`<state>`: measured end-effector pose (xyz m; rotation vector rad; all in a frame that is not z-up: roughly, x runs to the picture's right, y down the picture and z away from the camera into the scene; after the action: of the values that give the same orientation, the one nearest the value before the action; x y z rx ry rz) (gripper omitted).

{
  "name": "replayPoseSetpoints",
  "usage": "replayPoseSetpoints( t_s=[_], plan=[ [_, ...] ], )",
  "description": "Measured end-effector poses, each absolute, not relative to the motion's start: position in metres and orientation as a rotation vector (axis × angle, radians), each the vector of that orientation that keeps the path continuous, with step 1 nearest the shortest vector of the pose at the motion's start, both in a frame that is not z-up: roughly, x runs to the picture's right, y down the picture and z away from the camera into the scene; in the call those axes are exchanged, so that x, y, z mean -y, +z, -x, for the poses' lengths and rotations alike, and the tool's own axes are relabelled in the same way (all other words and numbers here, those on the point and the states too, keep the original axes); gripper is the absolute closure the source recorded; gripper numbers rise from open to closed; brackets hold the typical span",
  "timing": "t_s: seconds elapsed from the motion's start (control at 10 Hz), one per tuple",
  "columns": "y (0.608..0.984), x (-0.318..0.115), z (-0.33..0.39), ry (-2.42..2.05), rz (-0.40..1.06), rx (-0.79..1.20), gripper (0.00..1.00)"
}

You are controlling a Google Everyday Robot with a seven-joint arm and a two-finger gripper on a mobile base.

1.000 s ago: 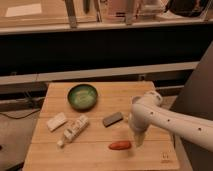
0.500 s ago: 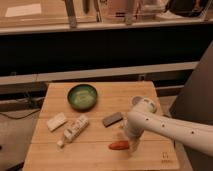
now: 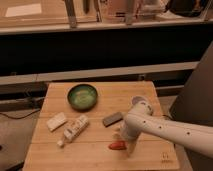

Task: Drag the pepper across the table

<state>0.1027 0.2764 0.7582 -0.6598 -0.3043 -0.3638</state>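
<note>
The gripper (image 3: 128,147) hangs with wide jaws over the pepper (image 3: 116,146). I think it should close gently, then slide slowly along the table (image 3: 90,152).

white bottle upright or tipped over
Tipped: the white bottle lies on its side on the table. The gripper is low over the table's front right, beside the pepper.

Nothing legible; the mark (image 3: 165,158) on the table (image 3: 90,150) is unreadable.

Loses pepper (image 3: 116,145) right end behind gripper (image 3: 128,148) low at table (image 3: 85,152) front, crops arm (image 3: 175,132) at right edge.
</note>
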Motion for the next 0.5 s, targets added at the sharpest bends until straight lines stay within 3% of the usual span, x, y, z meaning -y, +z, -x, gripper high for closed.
replayPoseSetpoints(
  t_s=[0.5],
  plan=[
    [0.7628, -0.2809, -0.0959, -0.370, 0.663, 0.311, 0.20]
  ],
)
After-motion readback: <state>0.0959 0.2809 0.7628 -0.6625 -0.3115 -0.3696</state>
